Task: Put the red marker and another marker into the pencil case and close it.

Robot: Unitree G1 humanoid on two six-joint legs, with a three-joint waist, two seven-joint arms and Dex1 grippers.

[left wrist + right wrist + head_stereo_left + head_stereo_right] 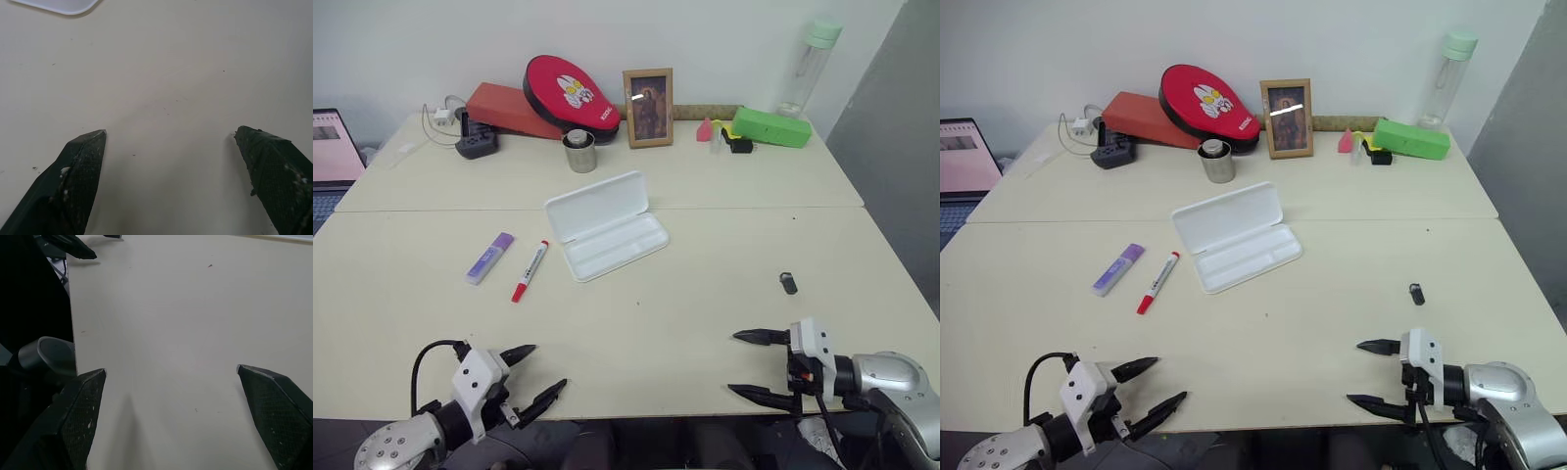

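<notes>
- My left gripper: at the near left edge of the table, fingers spread wide with nothing between them, tips pointing toward the right and slightly away from me.
- My right gripper: at the near right edge of the table, fingers likewise spread wide and empty, tips pointing toward the left. In the right wrist view, bare tabletop lies between the two fingers.
- The pencil case: white, lying open near the middle of the table; the lid is folded back on the far side and the shallow tray faces me. The tray holds nothing.
- The red marker: on the tabletop just left of the pencil case and apart from it, red cap toward me, tail end pointing away.
- Another marker: the stubby lilac highlighter, lying just left of the red marker, roughly parallel to it and not touching it.
- Both markers are well apart from my grippers, on the far side of the left one.
- Small dark object: on the right part of the table, between the pencil case and my right gripper; too small to identify.
- Far edge of the table, left to right: a laptop, an orange-red box, a red oval pouch, a metal cup, a framed picture, a green box and a clear bottle.
</notes>
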